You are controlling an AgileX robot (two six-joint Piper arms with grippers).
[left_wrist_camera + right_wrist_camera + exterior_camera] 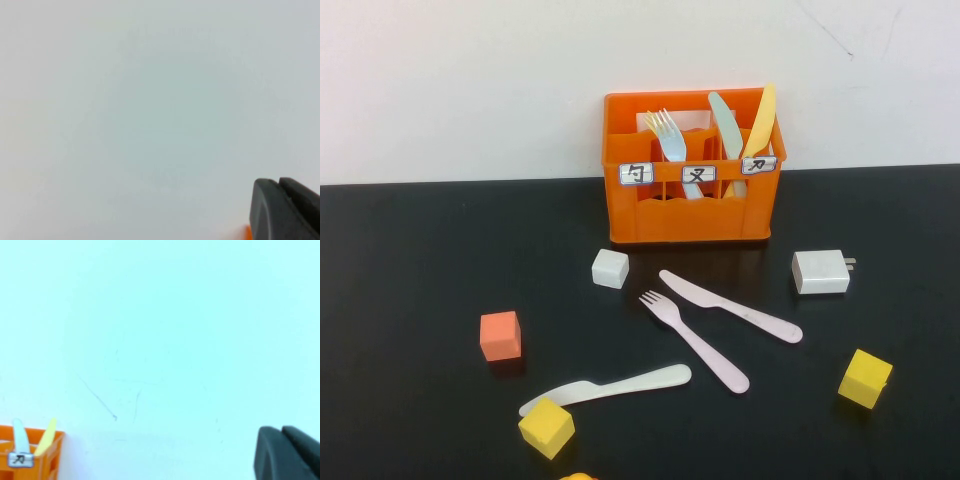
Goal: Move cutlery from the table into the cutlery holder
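On the black table [410,260] lie a pale pink knife [730,306], a pale pink fork [695,342] and a whitish knife [610,388], all in front of the orange cutlery holder [690,215]. The holder stands at the back against the wall and holds a light blue fork [670,140], a light green knife [725,125] and a yellow knife [760,120]. Neither arm shows in the high view. My left gripper [280,182] and my right gripper [281,430] face the white wall, fingers together and empty. A corner of the holder [30,467] shows in the right wrist view.
A white cube [610,268], an orange cube [500,335], two yellow cubes [547,428] [865,378] and a white charger plug [820,271] lie around the cutlery. The white wall [470,90] stands right behind the holder.
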